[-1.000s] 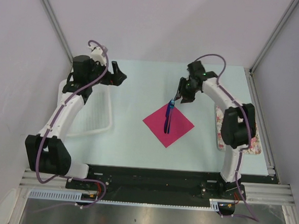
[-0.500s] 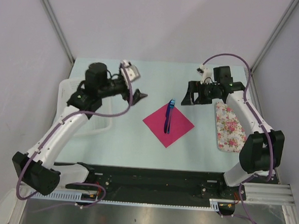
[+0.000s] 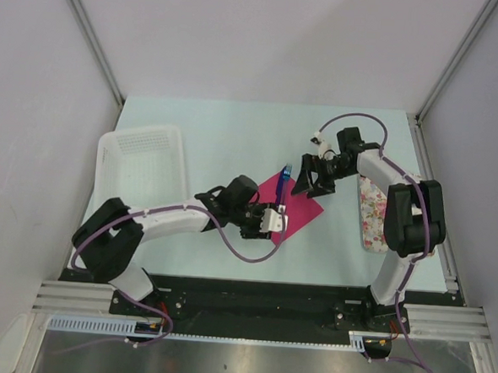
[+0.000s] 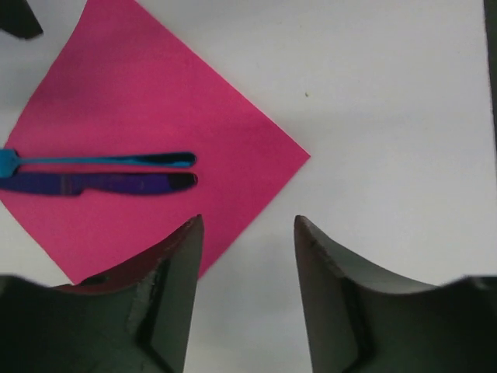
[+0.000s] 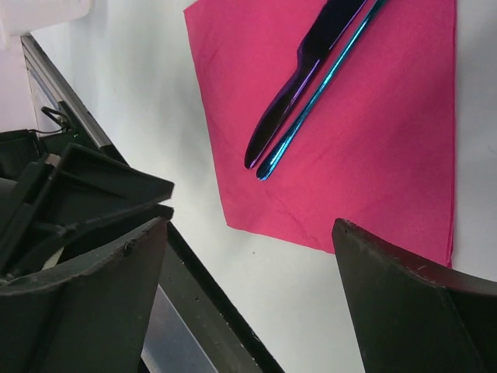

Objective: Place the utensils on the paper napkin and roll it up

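- I have two end effectors, both near the middle of the table (image 3: 235, 131), close on either side of the single paper napkin (image 3: 303, 205).
- My left end effector (image 4: 248, 225) has its two fingers apart with nothing between them. It hangs over one edge of the napkin, and in the left wrist view one fingertip (image 4: 182, 256) overlaps that edge while the other sits over bare table.
- My right end effector (image 5: 250, 225) is also spread wide and holds nothing. In its own view, one finger (image 5: 411, 311) is over the napkin's corner and the other is off the sheet, towards the dark rail at the near edge of the table.
- There is one napkin, magenta-pink, lying flat and unrolled, turned corner-on like a diamond in the top view.
- There are two utensils (image 3: 285, 179), one dark blue-purple knife (image 4: 93, 183) and one bright blue fork (image 4: 101, 160).
- They lie on the napkin side by side, parallel and very close, with their handle ends level near the sheet's middle.
- In the top view the fork's tines reach the napkin's far corner.
- One white basket (image 3: 145, 159) sits at the table's left side, well apart from the napkin.
- One floral tray (image 3: 372, 215) lies at the right side, partly under my right arm.
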You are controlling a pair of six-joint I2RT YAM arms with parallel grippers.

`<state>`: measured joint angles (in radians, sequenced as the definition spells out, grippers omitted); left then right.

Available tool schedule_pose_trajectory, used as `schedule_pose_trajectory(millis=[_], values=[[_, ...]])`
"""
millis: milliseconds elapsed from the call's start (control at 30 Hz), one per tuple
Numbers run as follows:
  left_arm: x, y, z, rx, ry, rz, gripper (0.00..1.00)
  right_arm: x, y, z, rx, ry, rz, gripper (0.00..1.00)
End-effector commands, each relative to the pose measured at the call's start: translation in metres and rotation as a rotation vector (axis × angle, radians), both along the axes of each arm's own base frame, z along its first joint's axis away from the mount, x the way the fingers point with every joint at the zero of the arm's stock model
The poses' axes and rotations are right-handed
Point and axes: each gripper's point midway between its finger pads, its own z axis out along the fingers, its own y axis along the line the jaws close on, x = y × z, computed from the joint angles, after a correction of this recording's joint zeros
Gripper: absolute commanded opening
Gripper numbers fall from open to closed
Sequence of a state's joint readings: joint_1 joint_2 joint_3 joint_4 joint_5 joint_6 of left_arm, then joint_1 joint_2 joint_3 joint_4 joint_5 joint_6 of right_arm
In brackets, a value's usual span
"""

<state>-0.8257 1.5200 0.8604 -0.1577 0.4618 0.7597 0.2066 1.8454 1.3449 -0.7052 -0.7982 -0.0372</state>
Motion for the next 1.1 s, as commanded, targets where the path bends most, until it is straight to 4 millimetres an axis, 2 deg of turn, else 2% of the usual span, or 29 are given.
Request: schedule_pose_trajectory(millis=[0, 67, 167, 233, 567, 733, 1067], values=[[0.003, -0.037, 0.010, -0.076, -0.093, -0.123, 0.51, 0.005, 0.005, 0.005, 0.042, -0.008, 0.016, 0.92], [-0.005, -0.042, 0.003, -0.070, -0.105, -0.163, 0.43, 0.005, 0.003, 0.004, 0.027, -0.006, 0.011, 0.91], [-0.010, -0.048, -0.011, -0.035, -0.091, -0.196, 0.39, 0.008, -0.001, 0.005, 0.025, -0.001, -0.007, 0.91], [-0.012, -0.049, -0.023, -0.006, -0.082, -0.208, 0.38, 0.010, -0.003, 0.006, 0.027, -0.003, -0.018, 0.91], [-0.009, -0.056, -0.044, 0.054, -0.069, -0.242, 0.36, 0.024, -0.020, 0.014, 0.029, -0.012, -0.079, 0.91], [-0.017, -0.052, -0.048, 0.068, -0.051, -0.273, 0.32, 0.025, -0.026, 0.013, 0.037, 0.000, -0.095, 0.91], [-0.031, -0.046, -0.044, 0.073, 0.001, -0.293, 0.31, 0.023, -0.027, 0.012, 0.049, 0.017, -0.097, 0.91]])
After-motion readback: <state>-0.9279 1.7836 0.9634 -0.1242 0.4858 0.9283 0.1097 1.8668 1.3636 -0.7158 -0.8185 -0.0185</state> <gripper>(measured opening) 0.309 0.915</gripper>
